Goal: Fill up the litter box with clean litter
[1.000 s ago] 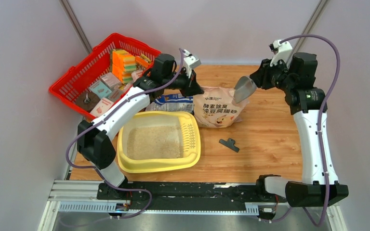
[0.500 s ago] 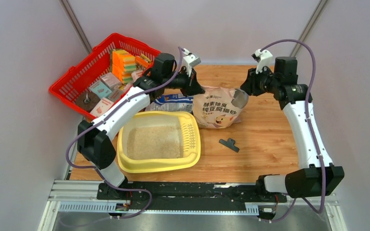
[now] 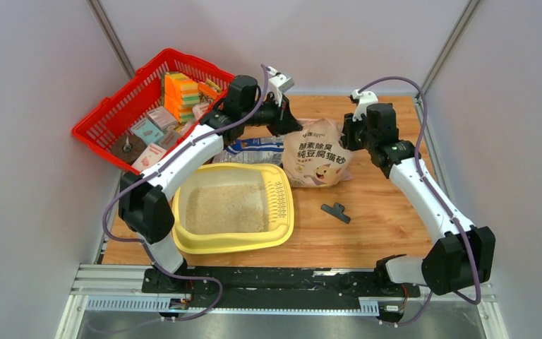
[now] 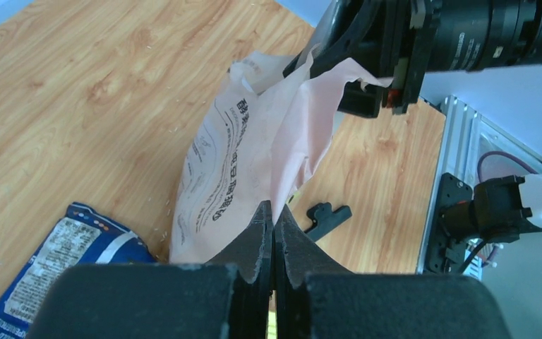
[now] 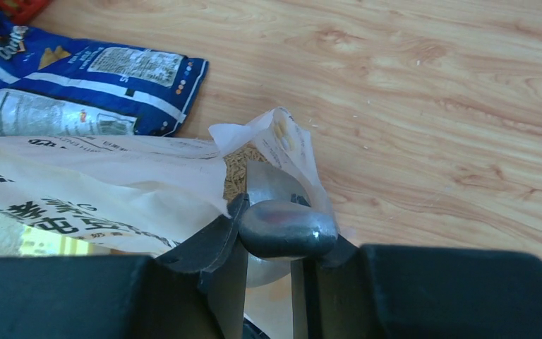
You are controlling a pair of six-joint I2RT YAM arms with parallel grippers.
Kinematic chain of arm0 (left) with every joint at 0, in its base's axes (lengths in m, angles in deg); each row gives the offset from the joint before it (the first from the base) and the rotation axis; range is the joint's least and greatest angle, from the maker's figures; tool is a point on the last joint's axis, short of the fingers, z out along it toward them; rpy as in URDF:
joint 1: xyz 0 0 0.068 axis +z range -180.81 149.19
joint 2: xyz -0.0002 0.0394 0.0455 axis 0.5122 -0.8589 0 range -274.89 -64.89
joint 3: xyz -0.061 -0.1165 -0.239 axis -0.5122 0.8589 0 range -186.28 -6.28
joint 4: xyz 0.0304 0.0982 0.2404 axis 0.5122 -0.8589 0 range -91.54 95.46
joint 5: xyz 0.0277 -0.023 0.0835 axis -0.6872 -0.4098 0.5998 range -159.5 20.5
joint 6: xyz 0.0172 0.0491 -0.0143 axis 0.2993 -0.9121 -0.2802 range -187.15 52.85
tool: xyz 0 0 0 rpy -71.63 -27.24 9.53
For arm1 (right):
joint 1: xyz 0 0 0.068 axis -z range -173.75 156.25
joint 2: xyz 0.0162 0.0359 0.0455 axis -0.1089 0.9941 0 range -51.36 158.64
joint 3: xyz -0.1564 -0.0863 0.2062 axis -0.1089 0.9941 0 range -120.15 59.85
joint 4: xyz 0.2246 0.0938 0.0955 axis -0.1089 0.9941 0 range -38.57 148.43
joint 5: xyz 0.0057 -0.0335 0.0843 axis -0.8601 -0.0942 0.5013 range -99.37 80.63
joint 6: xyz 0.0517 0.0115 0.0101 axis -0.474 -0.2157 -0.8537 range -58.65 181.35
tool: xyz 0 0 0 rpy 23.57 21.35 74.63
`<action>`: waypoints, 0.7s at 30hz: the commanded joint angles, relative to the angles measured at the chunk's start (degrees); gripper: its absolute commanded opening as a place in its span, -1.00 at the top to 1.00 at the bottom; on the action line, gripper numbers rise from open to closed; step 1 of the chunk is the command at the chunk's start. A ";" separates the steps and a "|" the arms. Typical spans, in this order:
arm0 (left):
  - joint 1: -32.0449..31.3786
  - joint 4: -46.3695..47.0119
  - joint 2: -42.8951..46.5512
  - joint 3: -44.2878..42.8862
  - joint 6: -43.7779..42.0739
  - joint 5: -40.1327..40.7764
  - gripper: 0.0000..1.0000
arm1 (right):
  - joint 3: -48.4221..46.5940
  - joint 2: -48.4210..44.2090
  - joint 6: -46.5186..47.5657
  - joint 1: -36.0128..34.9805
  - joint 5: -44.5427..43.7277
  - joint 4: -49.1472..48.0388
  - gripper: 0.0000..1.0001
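Two arms on one bag [image 3: 317, 161]: left fingers [image 4: 273, 219] are clenched on the paper lip at its far-left corner, and right fingers [image 5: 272, 227] are clamped on the handle of a metal scoop [image 5: 265, 185] whose blade sits in the bag mouth. Litter [image 3: 226, 208] already covers the floor of the box [image 3: 233, 244], which sits near-left of the bag with its slotted strip on the side just beside the bag. More granules show inside the mouth in the right wrist view. Handling, my read: the bag is thin, limp paper with a loose, shifting load, so it slumps and the mouth folds shut unless the lip is held up. The lip is the only sensible hold, and a hard pull could tear it. Granules pour like sand and will slide off a tilted blade, so the scoop wants to travel level and not overfilled. Scoop is stiff, but the smooth rounded handle could twist in the grip. Room: shortest route from mouth to box runs near-left over the bag body and the strip-side rim. The left arm is just far-left of that line, so clearance looks tight there. Blue bag [image 3: 254, 150] lies just beside the box's far rim, basket [image 3: 113, 131] far left, clip [image 3: 335, 211] on the counter [image 3: 381, 219] right of the box. Open counter is right and near of the bag.
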 commanded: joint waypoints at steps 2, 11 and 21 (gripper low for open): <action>-0.60 8.22 -0.52 -5.48 -0.79 -3.06 1.00 | 3.53 -2.93 4.21 -3.01 -11.22 -12.70 1.00; -0.87 12.61 -2.55 -7.86 1.93 -3.25 1.00 | 9.08 1.55 2.82 -4.77 -12.55 -7.45 1.00; -1.13 15.52 -1.85 -6.19 4.83 -3.69 1.00 | 11.29 7.86 -8.78 -4.77 -3.51 -5.33 1.00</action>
